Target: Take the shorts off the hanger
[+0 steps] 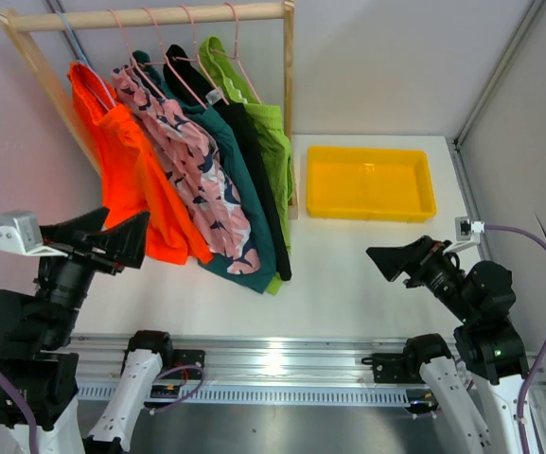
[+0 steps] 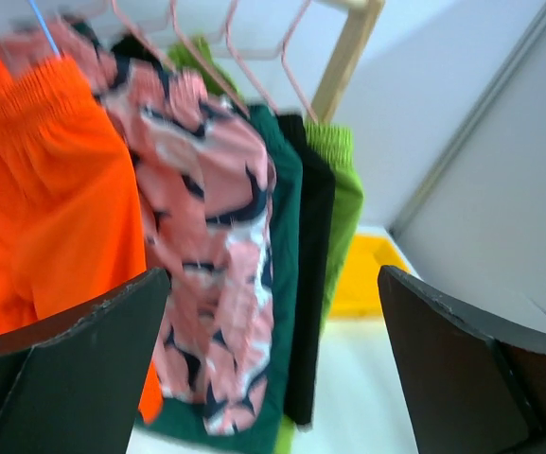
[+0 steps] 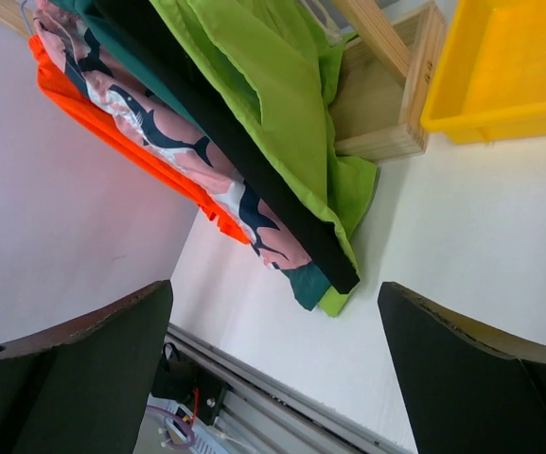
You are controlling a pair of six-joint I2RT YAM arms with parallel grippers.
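Shorts (image 1: 192,161), all five, hang on the rail (image 1: 159,16); none is off yet. Left gripper (image 1: 126,227) gapes just short of the orange pair (image 1: 126,170), while the right gripper (image 1: 386,260) sits well away, fingers apart.

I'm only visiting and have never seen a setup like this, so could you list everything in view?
rack: one, pale wood, back left of the table
hangers: five, four pink and one blue, on the rack's bar
shorts: five, hung left to right: orange shorts, pink shorts, teal shorts, black shorts, lime green shorts
tray: one, yellow, empty, right of the rack
table: one, white, under everything
left gripper: one, black, open, near the orange shorts
right gripper: one, black, open, front right
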